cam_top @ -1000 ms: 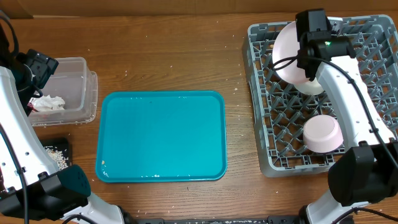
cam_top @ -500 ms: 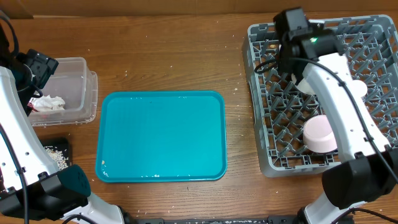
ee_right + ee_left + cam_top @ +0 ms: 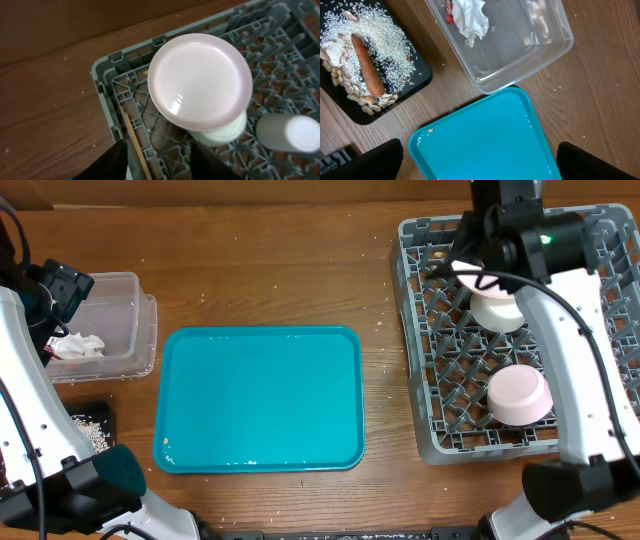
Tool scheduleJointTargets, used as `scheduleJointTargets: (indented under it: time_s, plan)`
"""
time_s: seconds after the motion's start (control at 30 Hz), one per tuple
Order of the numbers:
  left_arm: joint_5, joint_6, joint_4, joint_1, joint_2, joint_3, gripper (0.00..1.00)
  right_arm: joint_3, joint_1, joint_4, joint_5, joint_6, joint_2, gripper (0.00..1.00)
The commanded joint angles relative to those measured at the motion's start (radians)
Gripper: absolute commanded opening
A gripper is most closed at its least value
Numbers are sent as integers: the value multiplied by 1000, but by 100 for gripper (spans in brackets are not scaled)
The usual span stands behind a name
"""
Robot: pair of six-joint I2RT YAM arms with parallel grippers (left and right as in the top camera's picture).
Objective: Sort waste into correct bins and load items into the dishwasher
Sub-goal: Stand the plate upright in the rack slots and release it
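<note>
The plate [image 3: 200, 82] lay in the far left corner of the rack [image 3: 102, 90], resting more flat than upright on top of a bowl [image 3: 222, 134], with a small cup [image 3: 292, 132] just beside the bowl and the chopsticks [image 3: 134, 137] along the rack's left wall. The right pincer [image 3: 157, 155] hovered over it with the fingers apart and nothing between them, so the step in hand seemed to be moving in to grip the plate. To do this well, the pincer should probably come straight down before it closes. The plate's rim was well below both fingers, and a sideways move could push the plate off the bowl or catch a peg. A second bowl [image 3: 518, 395] sat in the rack's near part. To the left, the worktop [image 3: 380, 290] and the teal tray [image 3: 260, 398] gave wide free room. The left pincer [image 3: 480, 165] was spread wide and held nothing. It hung near the tub [image 3: 520, 70] that held the napkin [image 3: 470, 17], and near the black tray [image 3: 415, 82] with rice [image 3: 380, 35] and the carrot.
</note>
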Motion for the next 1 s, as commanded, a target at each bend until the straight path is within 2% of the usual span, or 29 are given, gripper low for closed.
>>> scheduleJointTargets:
  time_s: [0.0,0.03,0.13,0.27,0.43,0.97]
  plan:
    - [-13,-6,-2,-10,5,1,100,-5,-42,55,-15,-6,126,33]
    - [-13,-6,-2,-10,5,1,100,-5,-57,77,-37,-6,159,25]
    - [-13,-6,-2,-10,5,1,100,-5,-97,115,-109,-6,227,12]
    - [-13,-6,-2,-10,5,1,100,-5,-153,133,-241,-2,299,5]
    - [-13,-6,-2,-10,5,1,100,-5,-185,144,-339,-3,347,4]
    - [-13,-6,-2,-10,5,1,100,-11,-165,141,-370,-3,446,4]
